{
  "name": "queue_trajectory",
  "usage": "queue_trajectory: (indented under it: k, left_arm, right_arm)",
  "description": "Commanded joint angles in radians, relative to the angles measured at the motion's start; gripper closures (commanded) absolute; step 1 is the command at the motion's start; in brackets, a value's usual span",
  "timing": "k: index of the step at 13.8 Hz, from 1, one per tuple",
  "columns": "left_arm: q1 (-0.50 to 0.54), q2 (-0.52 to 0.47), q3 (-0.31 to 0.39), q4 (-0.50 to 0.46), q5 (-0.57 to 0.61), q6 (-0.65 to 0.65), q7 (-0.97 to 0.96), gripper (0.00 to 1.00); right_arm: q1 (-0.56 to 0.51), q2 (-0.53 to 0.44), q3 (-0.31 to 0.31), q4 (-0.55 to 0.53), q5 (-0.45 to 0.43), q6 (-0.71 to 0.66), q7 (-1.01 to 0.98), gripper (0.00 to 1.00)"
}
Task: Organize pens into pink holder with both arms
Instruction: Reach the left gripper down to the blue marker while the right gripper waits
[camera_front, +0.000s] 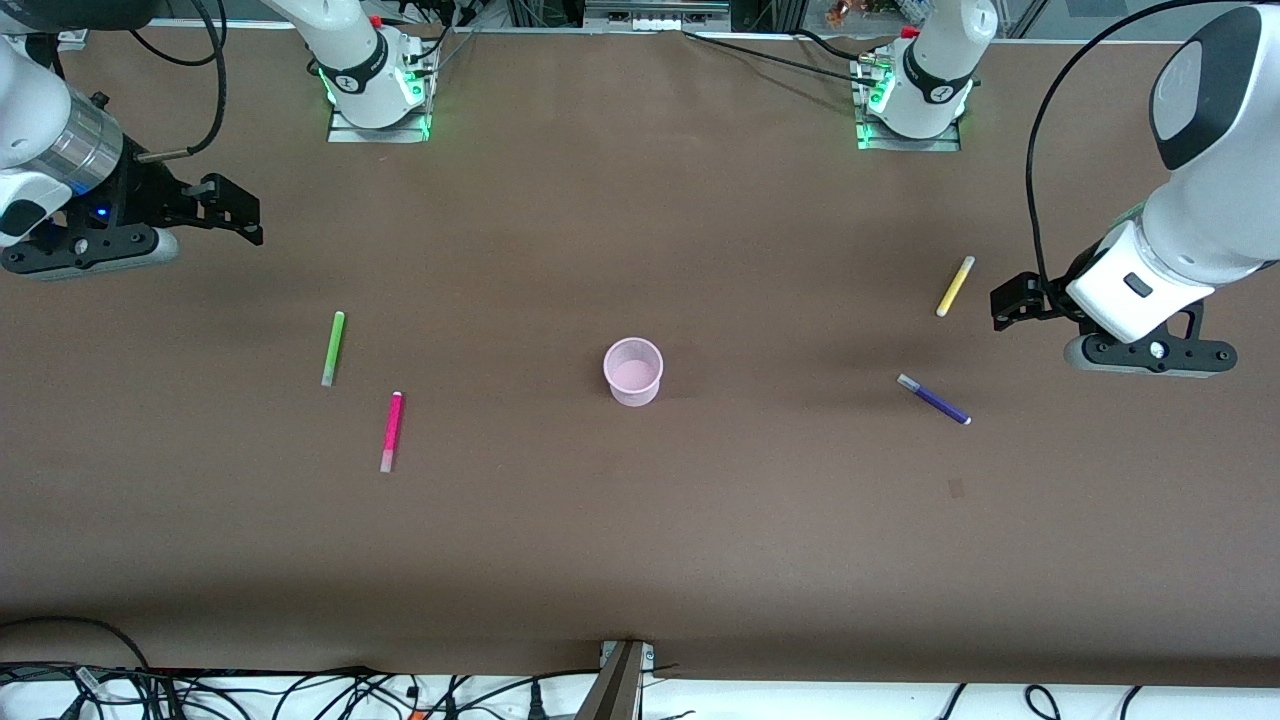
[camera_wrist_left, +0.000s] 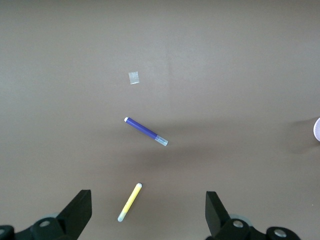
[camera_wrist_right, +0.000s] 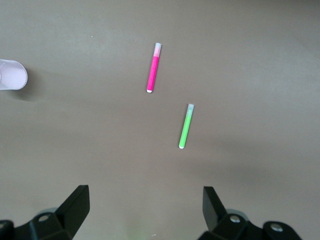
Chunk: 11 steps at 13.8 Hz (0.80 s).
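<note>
The right arm's black two-finger pincer (camera_front: 235, 210) was held above the brown counter (camera_front: 640, 540) at the right arm's end, its fingers (camera_wrist_right: 75, 207) spread wide apart with nothing between them. The thin lime green pen (camera_front: 332, 348) was seen lying flat nearby, with the magenta pink pen (camera_front: 391, 431) beside it, nearer the front camera; the two lay apart. The small pale pink round plastic holder (camera_front: 633, 371) stood upright at mid-counter, well apart from every pen, with bare counter all round it. Toward the left arm's end the dark purple pen (camera_front: 934, 399) lay slanted, nearer the camera than the yellow pen (camera_front: 954, 286). A small pale square patch (camera_wrist_left: 133, 77) was noted near the purple pen. The left arm's pincer (camera_front: 1010, 300) was held high above the counter near the yellow pen, fingers (camera_wrist_left: 215, 212) wide apart, empty.
</note>
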Motion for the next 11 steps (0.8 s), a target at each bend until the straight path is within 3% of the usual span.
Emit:
queue_trajectory:
  k: [1,6,11]
  left_arm:
    - [0.012,-0.007,-0.004,0.001,0.022,0.007,0.007,0.00]
    - [0.024,0.013,-0.004,-0.002,0.016,0.002,-0.014,0.00]
    - [0.072,0.128,-0.002,-0.013,-0.009,0.004,-0.173,0.00]
  right_arm:
    - [-0.015,-0.008,0.012,-0.010,-0.005,0.010,-0.004,0.00]
    - [-0.015,-0.011,0.012,-0.008,-0.015,0.003,-0.007,0.00]
    - [-0.015,-0.010,0.012,-0.010,-0.015,0.003,-0.018,0.00]
